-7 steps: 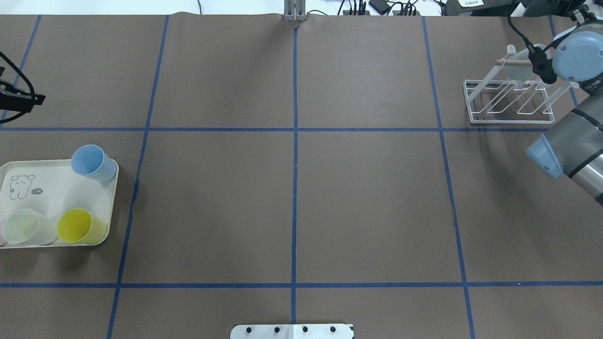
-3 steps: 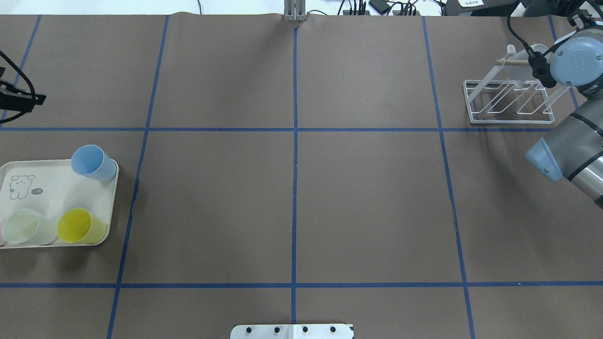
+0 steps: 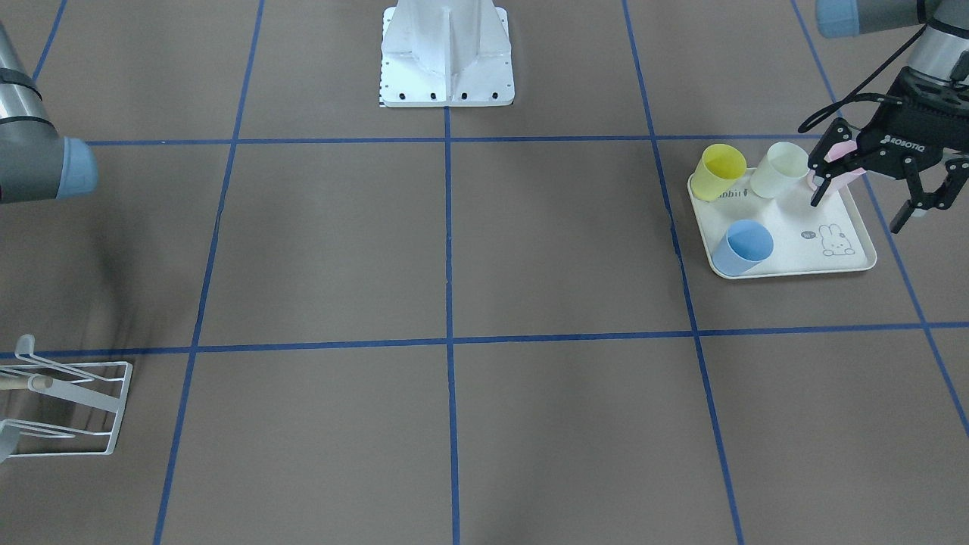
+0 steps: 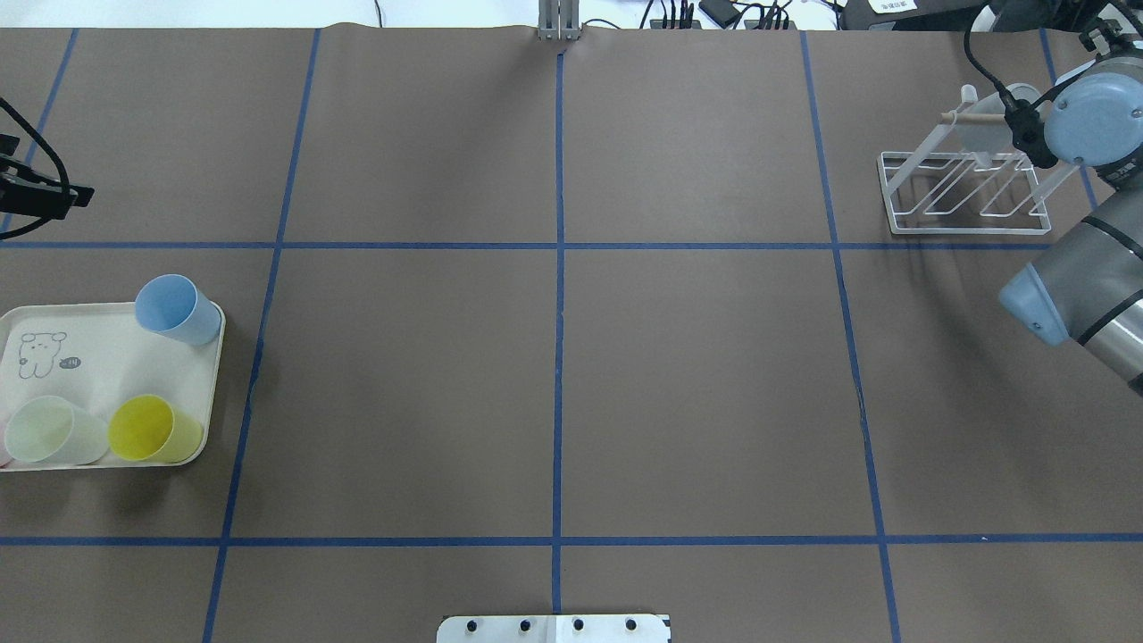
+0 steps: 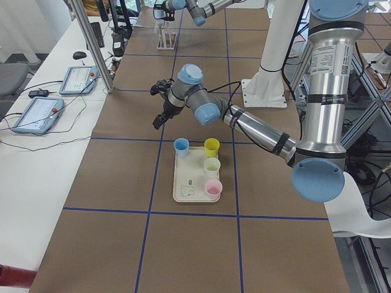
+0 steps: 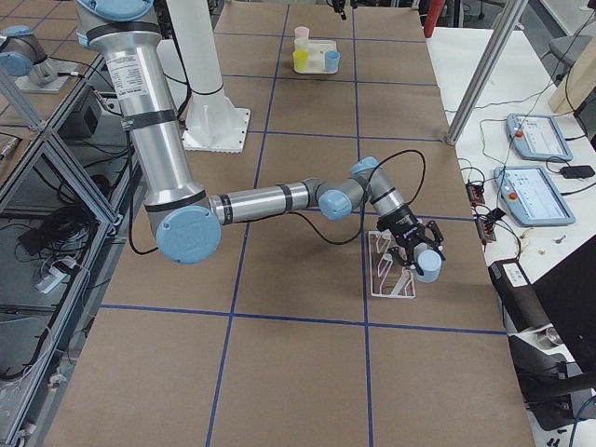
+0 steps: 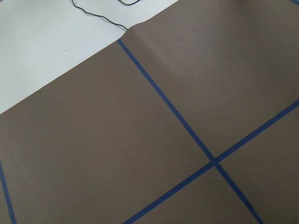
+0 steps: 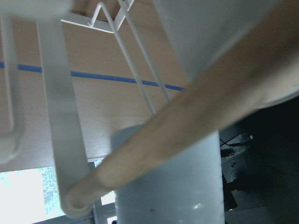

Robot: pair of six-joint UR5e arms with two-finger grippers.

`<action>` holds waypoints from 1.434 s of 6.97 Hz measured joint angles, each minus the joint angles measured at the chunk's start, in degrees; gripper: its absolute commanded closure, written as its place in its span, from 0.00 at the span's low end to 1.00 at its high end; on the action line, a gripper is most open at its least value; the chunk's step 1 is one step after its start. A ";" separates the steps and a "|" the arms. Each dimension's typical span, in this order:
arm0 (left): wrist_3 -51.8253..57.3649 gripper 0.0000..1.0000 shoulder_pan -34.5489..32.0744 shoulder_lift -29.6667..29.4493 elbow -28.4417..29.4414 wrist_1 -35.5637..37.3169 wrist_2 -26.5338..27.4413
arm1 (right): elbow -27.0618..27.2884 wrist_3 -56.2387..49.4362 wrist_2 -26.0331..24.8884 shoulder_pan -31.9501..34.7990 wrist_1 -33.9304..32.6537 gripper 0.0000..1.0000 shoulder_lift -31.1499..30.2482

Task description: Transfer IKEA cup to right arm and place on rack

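The white wire rack [image 4: 969, 217] with its wooden dowel [image 4: 973, 114] stands at the far right. A pale cup [image 4: 985, 136] sits against the dowel; the right wrist view shows this cup [image 8: 168, 186] and the dowel [image 8: 196, 116] very close. My right gripper [image 6: 413, 253] is at this cup on the rack; it is shut on the cup. My left gripper [image 3: 863, 200] is open and empty, hovering by the far edge of the cream tray [image 3: 848, 261].
The tray [image 4: 98, 357] at the left holds a blue cup [image 4: 174, 308], a yellow cup [image 4: 147, 429], a pale green cup [image 4: 49, 430] and a pink cup [image 3: 839, 154] partly behind the left gripper. The robot's base plate [image 4: 554, 630] is at the near edge.
The right arm's wrist has shifted slightly at the rack. The left gripper has edged a little to the right. The cups on the tray have not moved.
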 measured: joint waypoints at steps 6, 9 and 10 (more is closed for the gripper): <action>-0.01 0.00 0.00 0.03 0.02 0.00 -0.14 | -0.05 -0.29 -0.89 -1.17 -0.05 0.00 0.07; -0.01 0.00 0.00 0.01 0.02 -0.04 -0.22 | 0.12 0.05 -0.97 -1.22 0.01 0.00 0.33; -0.01 0.00 0.00 0.01 0.02 -0.04 -0.23 | 0.28 0.14 -0.95 -1.23 0.02 0.00 0.43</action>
